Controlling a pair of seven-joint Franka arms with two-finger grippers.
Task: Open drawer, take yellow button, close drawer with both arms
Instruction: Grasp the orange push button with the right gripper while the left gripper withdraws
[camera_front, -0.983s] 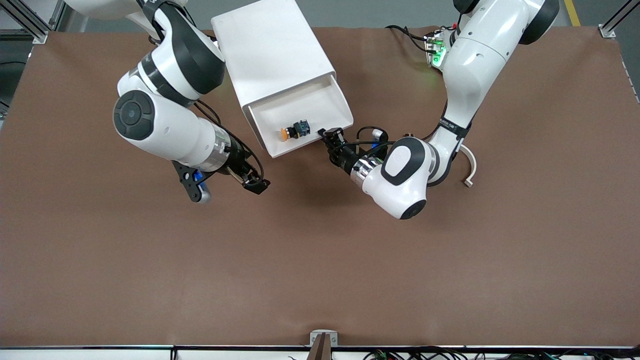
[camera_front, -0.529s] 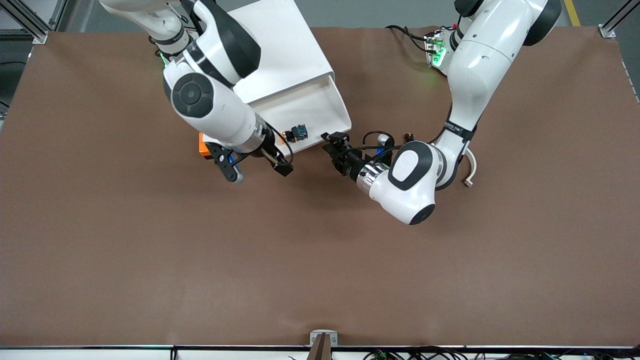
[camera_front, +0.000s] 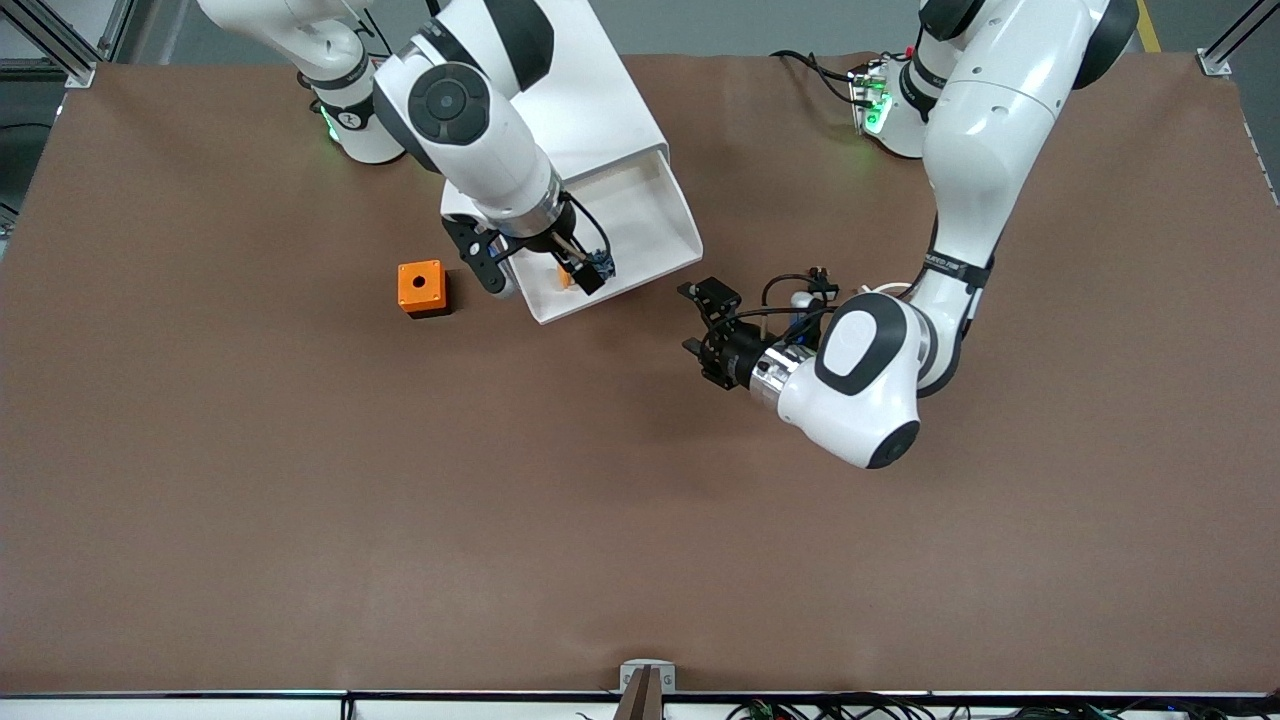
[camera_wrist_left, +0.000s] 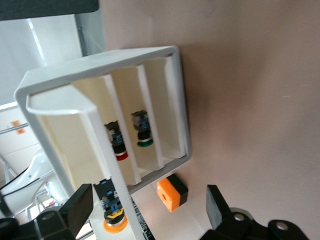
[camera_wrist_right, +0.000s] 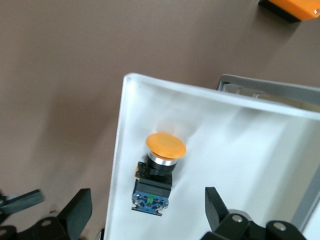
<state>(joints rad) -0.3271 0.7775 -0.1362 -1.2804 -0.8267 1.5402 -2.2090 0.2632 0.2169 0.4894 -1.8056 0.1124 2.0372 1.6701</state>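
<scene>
- Judging progress, the opening step looks done: the drawer (camera_front: 610, 240) stands pulled out of the cabinet (camera_front: 560, 90), toward the front camera.
- The button (camera_wrist_right: 159, 175) lies loose on the drawer floor, near its front wall, orange cap pointing at a side wall; not yet taken.
- The right gripper (camera_front: 583, 272) hangs over the button, fingers (camera_wrist_right: 80, 212) spread wide on either side, gripping nothing.
- The left gripper (camera_front: 706, 325) waits above the bare table near the drawer front, also spread wide and empty.
- Left to do: grasp, lift out, then push the drawer shut.
- An orange cube (camera_front: 421, 287) sits beside the cabinet, toward the right arm's end.
</scene>
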